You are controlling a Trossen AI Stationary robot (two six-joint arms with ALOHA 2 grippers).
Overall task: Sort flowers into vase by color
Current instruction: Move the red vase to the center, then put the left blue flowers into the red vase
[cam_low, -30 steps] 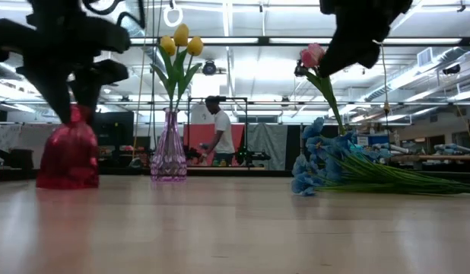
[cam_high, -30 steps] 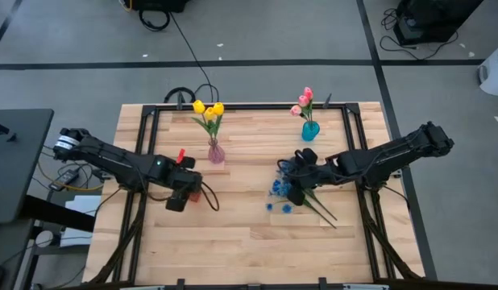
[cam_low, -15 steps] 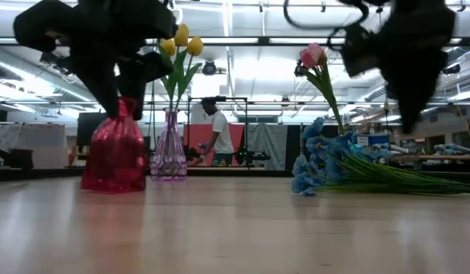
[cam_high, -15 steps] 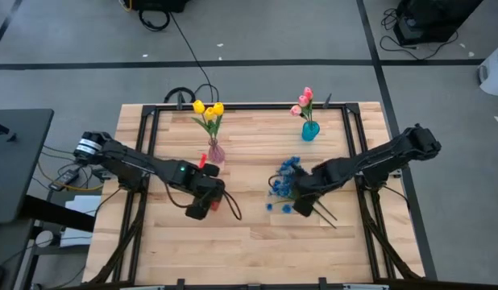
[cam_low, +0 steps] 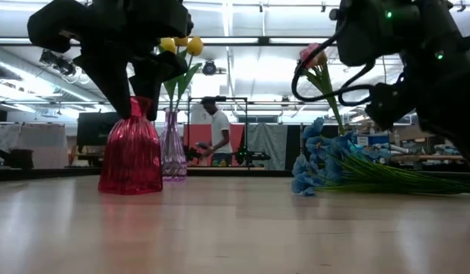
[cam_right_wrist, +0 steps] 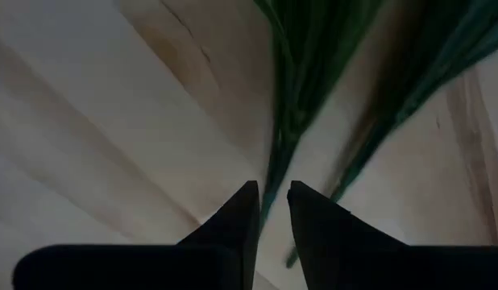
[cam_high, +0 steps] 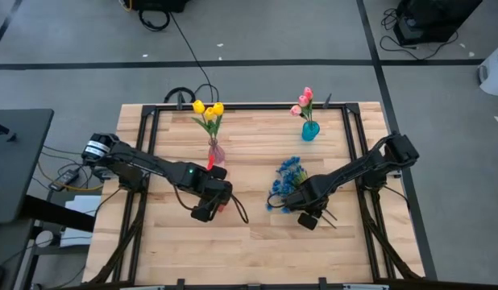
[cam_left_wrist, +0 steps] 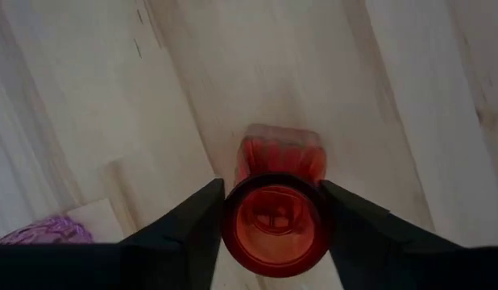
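A red ribbed glass vase stands upright near the table's middle, and my left gripper is opening around its neck from above. The blue-blossom sprays lie flat on the table right of the middle, with their long green stems trailing toward the near right. My right gripper hovers over those stems, its fingers a narrow gap apart. In the right wrist view one stem runs toward that gap; whether anything touches I cannot tell. Yellow tulips stand in a purple vase, and pink tulips in a teal vase. My left gripper is letting go of the red vase's neck just under the rim, one finger on each side, coming from above and pointing down. The vase stays upright. Its base is at table level; whether it is lifted a little I cannot tell.
The purple vase stands just behind the red one in the low view. The near half of the wooden table holds nothing else. A dark frame runs along the table's edges. A person stands in the room beyond the table.
My left gripper has carried the red vase from the table's left part toward the right and the near edge, up beside the purple vase, keeping it upright. My right gripper has moved from the blossoms toward the near edge along the stems and has come lower.
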